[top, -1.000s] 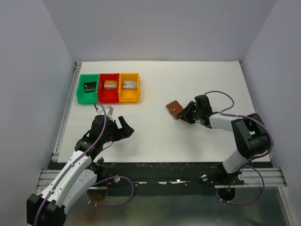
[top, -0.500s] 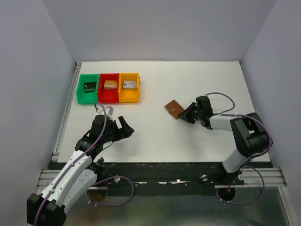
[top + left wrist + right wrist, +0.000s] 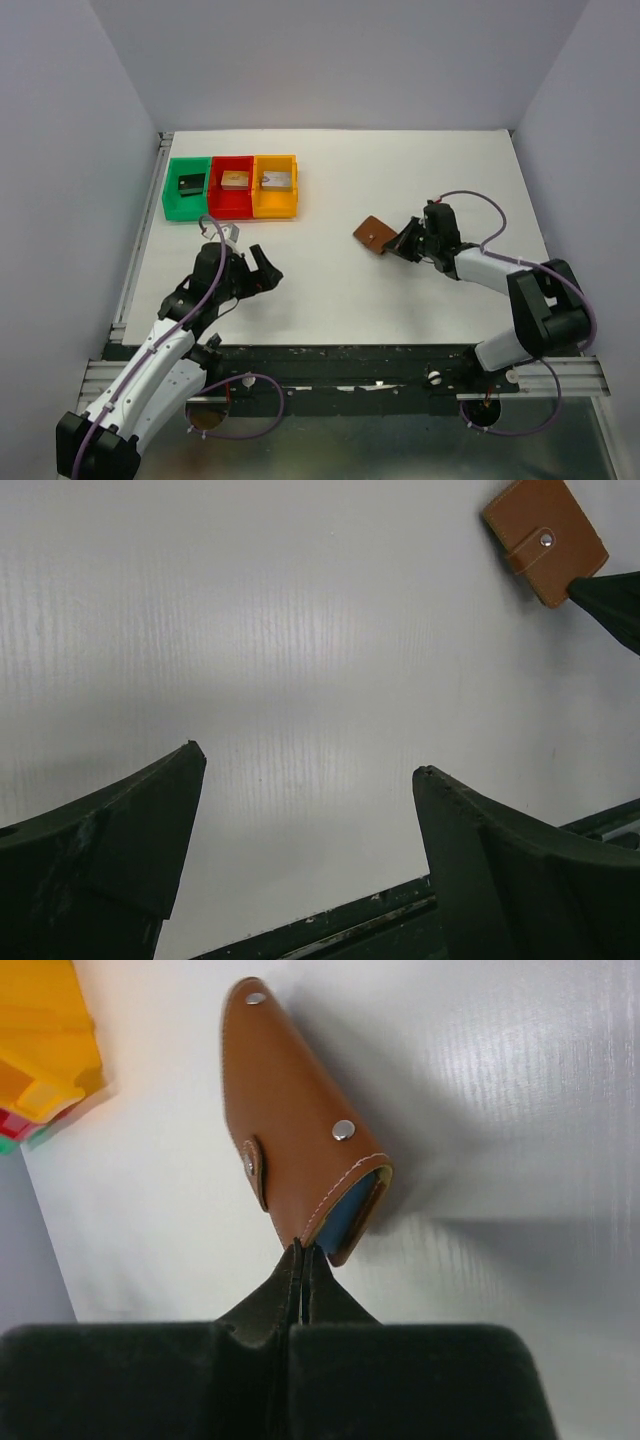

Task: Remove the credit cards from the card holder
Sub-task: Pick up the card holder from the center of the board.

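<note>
The card holder (image 3: pixel 373 232), a small brown leather wallet with a snap tab, sits right of the table's middle. In the right wrist view the card holder (image 3: pixel 290 1130) is tilted, its cover slightly apart and showing a blue inner pocket (image 3: pixel 352 1212). My right gripper (image 3: pixel 403 243) is shut, its fingertips (image 3: pixel 301 1250) pinching the near corner of the leather cover. No credit cards show; they are hidden inside. My left gripper (image 3: pixel 264 268) hovers wide open over bare table at the front left, holding nothing (image 3: pixel 310 760). The card holder (image 3: pixel 545 540) also shows far off in the left wrist view.
Green (image 3: pixel 187 187), red (image 3: pixel 232 185) and orange (image 3: pixel 275 185) bins stand in a row at the back left, each with a small block inside. The orange bin (image 3: pixel 40 1040) shows in the right wrist view. The table's dark front rail (image 3: pixel 400 920) lies just under the left gripper.
My right gripper has closed fully onto the card holder's corner, and its arm has shifted a little to the right. The card holder has barely moved. The left arm is still.
</note>
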You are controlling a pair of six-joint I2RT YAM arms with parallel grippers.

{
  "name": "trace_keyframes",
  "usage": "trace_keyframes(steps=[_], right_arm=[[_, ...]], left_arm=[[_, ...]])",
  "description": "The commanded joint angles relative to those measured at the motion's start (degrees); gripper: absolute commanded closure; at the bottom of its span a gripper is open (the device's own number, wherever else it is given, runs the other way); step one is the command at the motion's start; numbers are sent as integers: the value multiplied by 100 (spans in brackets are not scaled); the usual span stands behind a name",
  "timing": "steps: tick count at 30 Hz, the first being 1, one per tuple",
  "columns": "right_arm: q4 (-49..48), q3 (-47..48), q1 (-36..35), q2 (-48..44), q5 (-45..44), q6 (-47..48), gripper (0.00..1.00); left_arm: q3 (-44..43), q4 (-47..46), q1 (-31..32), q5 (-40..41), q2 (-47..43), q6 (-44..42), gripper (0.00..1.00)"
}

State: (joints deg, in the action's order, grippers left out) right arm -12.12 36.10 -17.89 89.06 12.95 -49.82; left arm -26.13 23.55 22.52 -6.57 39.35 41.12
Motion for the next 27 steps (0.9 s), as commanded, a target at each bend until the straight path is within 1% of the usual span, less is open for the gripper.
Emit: trace_keyframes(steps=[1,6,9,11,13,15,17,19,22,23,25,27], right_arm=[[1131,64,5,-1011,23,1016,100],[2194,213,-21,-2057,435,1729,100],[3072,572,-188,-2559,621,2212,100],[3661,845,-363,-2744,691,2546,100],[4084,1056,-548,-2911,796,2775,100],[4453,1250,-715,-3069,902,2916,100],[4779,1452,-856,-3140,1235,3118,100],[5157,1715,-1005,-3149,1524,3363,100],[5570,2023,-1216,-3158,2069,3698,100],[5606,2085,-1234,-3184,2384,3830,100],[5755,2199,-1269,-3158,2834,3988,99],[5940,2331,-1357,-3088,3194,4190,100]], left_arm=[[-463,159,15,358,-7,-140,1],[-823,71,15,376,195,-210,1],[-1077,-69,7,367,449,-359,1],[-1201,-262,-2,227,617,-578,1],[-1298,-543,6,-89,757,-789,1],[-1333,-947,6,-519,828,-886,1],[-1290,-1465,6,-1037,855,-869,1],[-1280,-2001,6,-1844,890,-843,1],[-1464,-2546,6,-3294,1065,-1044,1],[-1570,-2479,6,-3638,1100,-1158,1],[-1798,-2172,6,-3938,1084,-1570,1],[-1887,-2109,-11,-4281,978,-1922,1]])
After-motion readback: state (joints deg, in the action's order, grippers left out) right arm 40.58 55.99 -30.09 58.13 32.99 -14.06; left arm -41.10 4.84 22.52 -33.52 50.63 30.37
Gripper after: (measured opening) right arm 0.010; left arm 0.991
